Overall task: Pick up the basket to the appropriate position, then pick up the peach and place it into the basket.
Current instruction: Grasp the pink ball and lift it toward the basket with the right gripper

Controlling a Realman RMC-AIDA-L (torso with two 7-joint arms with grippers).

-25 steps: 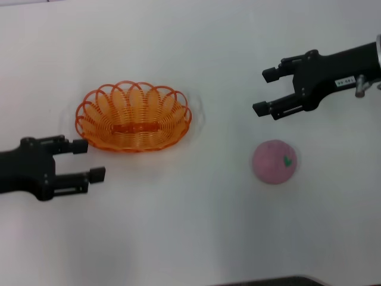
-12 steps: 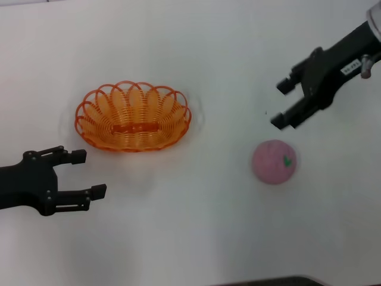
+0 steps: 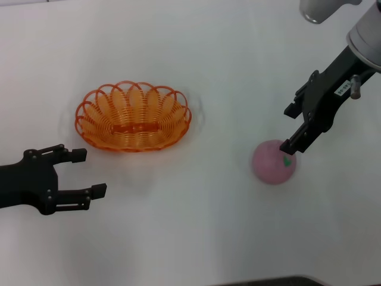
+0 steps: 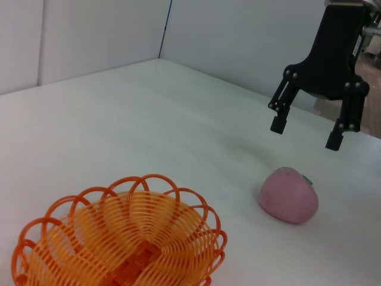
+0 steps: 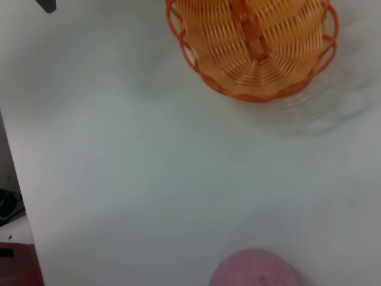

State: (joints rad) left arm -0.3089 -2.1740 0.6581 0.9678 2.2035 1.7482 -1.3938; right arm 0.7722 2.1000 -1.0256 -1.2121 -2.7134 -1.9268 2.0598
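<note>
The orange wire basket (image 3: 133, 114) sits empty on the white table, left of centre. The pink peach (image 3: 271, 163) lies on the table to its right, with its green leaf mark facing the right gripper. My right gripper (image 3: 289, 128) is open and points down, just above and behind the peach, with one fingertip over the peach's edge. In the left wrist view the right gripper (image 4: 305, 134) hangs clear above the peach (image 4: 289, 195), beyond the basket (image 4: 119, 238). My left gripper (image 3: 89, 173) is open and empty, in front of the basket's left end. The right wrist view shows the basket (image 5: 253, 42) and the peach (image 5: 255, 273).
The white table (image 3: 190, 226) runs to a dark front edge (image 3: 268, 281). A grey wall (image 4: 89, 30) stands behind the table in the left wrist view. Nothing else lies on the table.
My right gripper has swung from behind the peach down and towards it, turning its fingers downward. My left gripper shifted slightly towards the front and spread a little. Basket and peach have not moved.
</note>
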